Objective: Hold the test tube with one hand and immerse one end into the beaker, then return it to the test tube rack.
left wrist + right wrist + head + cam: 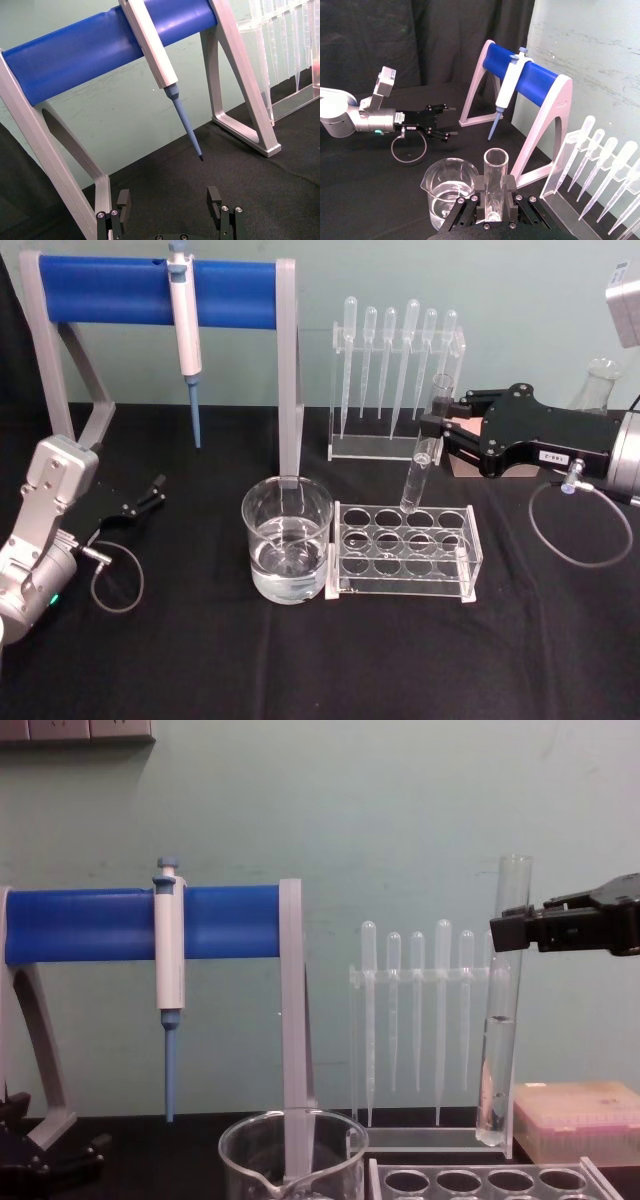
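While the right gripper (432,425) pinches the test tube (417,475) near its top, just above the rack (405,592), a low sideways swing could knock its bottom against the beaker (245,512); the left gripper (150,492) idles at the left, jaws spread.

The test tube (418,480) clamped in the right pincer (433,428) is clear, glossy glass; so is the beaker (262,540) below and left of it. The pincer itself is matt black. The rack (400,581) beneath it is clear, shiny plastic, on matt black cloth (200,660). The stand (288,370) beyond its tips has dull silvery metal legs and a smooth blue bar.
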Robot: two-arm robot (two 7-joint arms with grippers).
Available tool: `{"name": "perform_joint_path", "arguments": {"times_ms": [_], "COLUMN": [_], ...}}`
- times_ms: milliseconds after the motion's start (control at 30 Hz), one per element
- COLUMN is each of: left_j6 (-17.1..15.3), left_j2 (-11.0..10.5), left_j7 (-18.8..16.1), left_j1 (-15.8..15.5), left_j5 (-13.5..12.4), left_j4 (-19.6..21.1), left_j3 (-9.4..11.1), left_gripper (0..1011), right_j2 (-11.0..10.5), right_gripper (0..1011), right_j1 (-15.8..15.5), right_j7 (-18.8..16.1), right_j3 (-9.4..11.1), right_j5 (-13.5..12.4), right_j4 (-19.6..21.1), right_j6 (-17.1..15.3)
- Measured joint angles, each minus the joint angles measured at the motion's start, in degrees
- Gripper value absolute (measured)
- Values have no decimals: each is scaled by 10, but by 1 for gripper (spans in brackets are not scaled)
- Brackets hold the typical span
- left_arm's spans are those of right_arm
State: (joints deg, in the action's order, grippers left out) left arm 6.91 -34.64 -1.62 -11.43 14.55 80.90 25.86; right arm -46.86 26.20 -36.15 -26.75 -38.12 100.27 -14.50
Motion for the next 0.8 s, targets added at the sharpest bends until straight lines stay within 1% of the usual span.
{"name": "perform_joint_path", "arguments": {"times_ms": [800], "left_j6": [0], "left_j2": [0], "left_j7": [0], "left_j1": [0], "left_j5": [0], "left_j4": [0], "left_j3": [0], "left_gripper": [1000], "right_j2": [0], "right_gripper": [242], "right_j1": [0], "right_j7": [0], "right_j3": [0], "right_j5": [0], "right_j4": [0], "right_j6": [0]}}
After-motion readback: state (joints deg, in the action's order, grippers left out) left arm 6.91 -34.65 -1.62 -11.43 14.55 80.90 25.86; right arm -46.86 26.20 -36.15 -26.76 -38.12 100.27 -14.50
